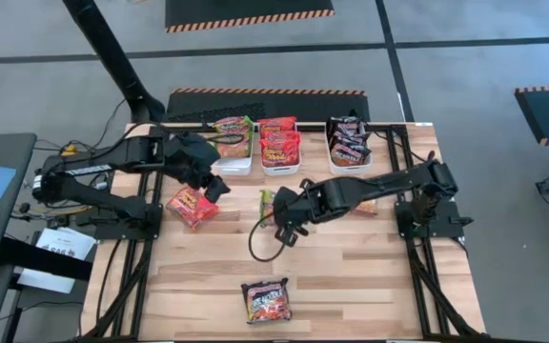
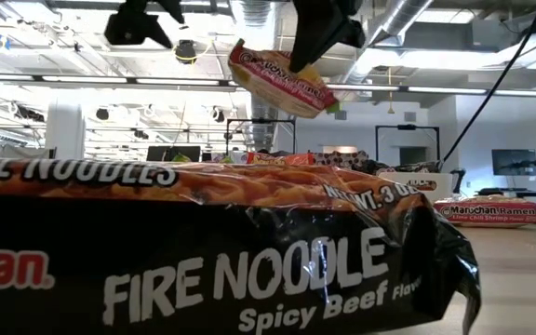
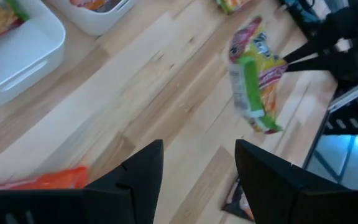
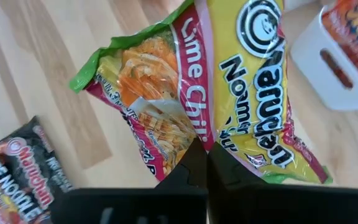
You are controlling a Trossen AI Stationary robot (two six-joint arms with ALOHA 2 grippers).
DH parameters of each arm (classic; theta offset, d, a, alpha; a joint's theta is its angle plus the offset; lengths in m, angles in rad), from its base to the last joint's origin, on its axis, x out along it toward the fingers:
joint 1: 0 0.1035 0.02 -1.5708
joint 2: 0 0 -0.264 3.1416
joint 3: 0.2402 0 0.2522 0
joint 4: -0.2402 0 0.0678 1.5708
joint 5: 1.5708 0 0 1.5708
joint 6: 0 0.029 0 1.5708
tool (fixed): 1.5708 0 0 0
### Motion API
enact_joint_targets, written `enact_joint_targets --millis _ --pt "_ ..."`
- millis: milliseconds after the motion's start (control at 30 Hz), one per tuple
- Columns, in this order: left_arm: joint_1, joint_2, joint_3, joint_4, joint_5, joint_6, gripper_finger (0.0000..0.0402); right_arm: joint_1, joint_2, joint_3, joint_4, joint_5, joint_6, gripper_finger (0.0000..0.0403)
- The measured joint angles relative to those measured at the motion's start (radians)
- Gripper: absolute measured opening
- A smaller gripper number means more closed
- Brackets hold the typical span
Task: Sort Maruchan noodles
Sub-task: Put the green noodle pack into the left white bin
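We read the high view left to right, clock directions taken from the middle of the wooden surface point(image 1: 351, 276).

Left tool point(image 1: 215, 183), at about 10 o'clock: fingers apart, holding nothing, hanging over the surface just beside the left white bin point(image 1: 237, 164). We judge it is on the move while the other arm works. A red-orange packet point(image 1: 192, 206) lies flat near it, unsorted.

At 12 o'clock stand three bins, apparently one per flavour: green-yellow packets in the left one, red-orange in the middle bin point(image 1: 280, 168), black-purple in the right bin point(image 1: 349, 161).

Right tool point(image 4: 205, 163), near centre: clenched on the lime chili packet point(image 4: 229, 87), pinching it at one edge so it hangs clear of the surface. Its glossy wrapper is yellow with green border and red band, creased at the pinch. Matching colour suggests the left bin is its destination.

At 6 o'clock a black Fire Noodle packet point(image 1: 266, 300) lies flat, well apart from the bins, not yet sorted.
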Motion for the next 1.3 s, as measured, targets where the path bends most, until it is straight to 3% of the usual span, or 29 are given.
enact_joint_targets --millis 567,1167,1300 --pt "0.094 0.167 0.0 0.24 0.056 -0.01 0.0185 -0.148 -0.001 0.072 0.013 0.052 -0.385 0.0004" --pt "0.165 0.192 0.0 0.364 0.051 -0.065 0.0185 -0.187 -0.002 0.079 0.029 0.049 -0.565 0.0004" --pt "0.174 0.192 0.0 0.389 0.119 -0.065 0.0185 -0.188 -0.002 0.079 0.06 0.048 -0.608 0.0004"
